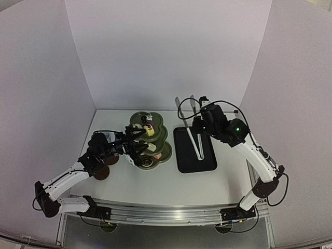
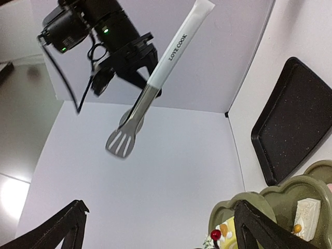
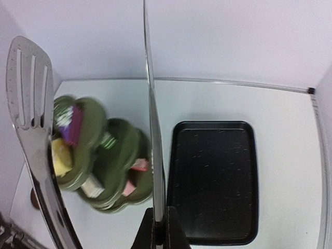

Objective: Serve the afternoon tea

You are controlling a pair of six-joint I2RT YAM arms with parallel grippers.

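White tabletop [image 1: 135, 181] carried everything. Black tray [image 1: 207, 155] lay below the R fingers [image 3: 155, 228], on their base-ward side. Dark green three-tier stand [image 1: 166, 150] stood right by the L fingers [image 2: 160, 218], its scalloped tiers just ahead & to their R, not touched. L fingers were spread wide, nothing btwn them. R fingers were clamped on the metal tongs [image 2: 179, 44], abt where white handle met steel, w/ the slotted heads out beyond the tips, up off the tabletop. Two brown saucers [image 1: 101, 173] sat behind the L fingers, by that forearm. Pastries [image 2: 307, 211] sat on the tiers. Judged: stand stiff, prob. top-heavy, so take it low at a rim. Pastries light, soft, crumbly, so pinch them gently at the sides w/ the tong heads.
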